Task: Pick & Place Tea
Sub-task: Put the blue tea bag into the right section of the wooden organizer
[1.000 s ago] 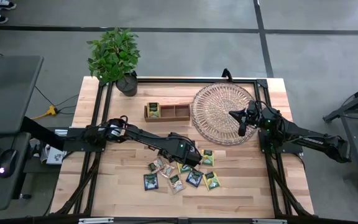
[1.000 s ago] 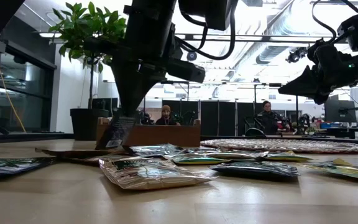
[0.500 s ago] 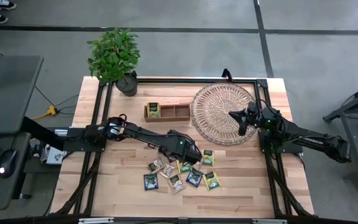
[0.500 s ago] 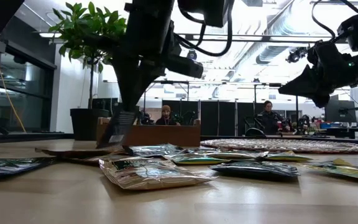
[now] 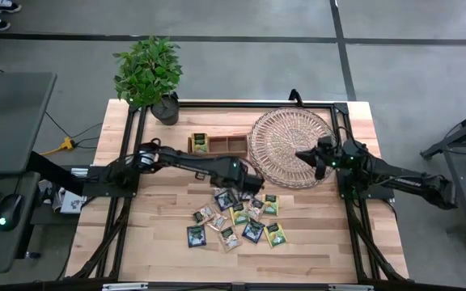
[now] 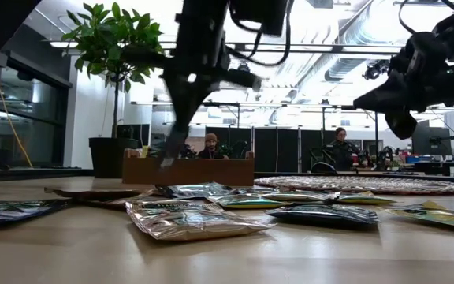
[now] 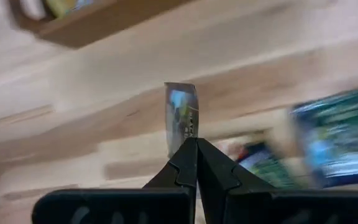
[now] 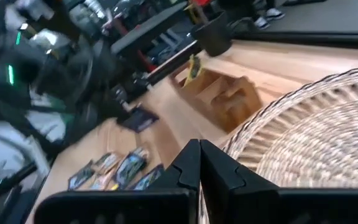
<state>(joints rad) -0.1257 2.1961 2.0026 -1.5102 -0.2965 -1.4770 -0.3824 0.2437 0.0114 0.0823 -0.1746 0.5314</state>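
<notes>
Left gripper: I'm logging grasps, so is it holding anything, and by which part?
Yes. The left gripper is shut on one tea sachet, pinched at its edge. The right gripper holds nothing, above the wicker tray.

Up top, the high view looks straight down, taking in the whole wooden table (image 5: 168, 250) and both arms. The low view sits at table-top level, facing across the scattered sachets (image 6: 187, 218) into the room behind. The left wrist view peers close past its own shut fingers (image 7: 194, 163) at the tabletop and a corner of the wooden box (image 7: 98, 22). The right wrist view looks over the wicker tray (image 8: 316, 130) toward that same box (image 8: 225, 96), which the high view shares (image 5: 218, 145).
</notes>
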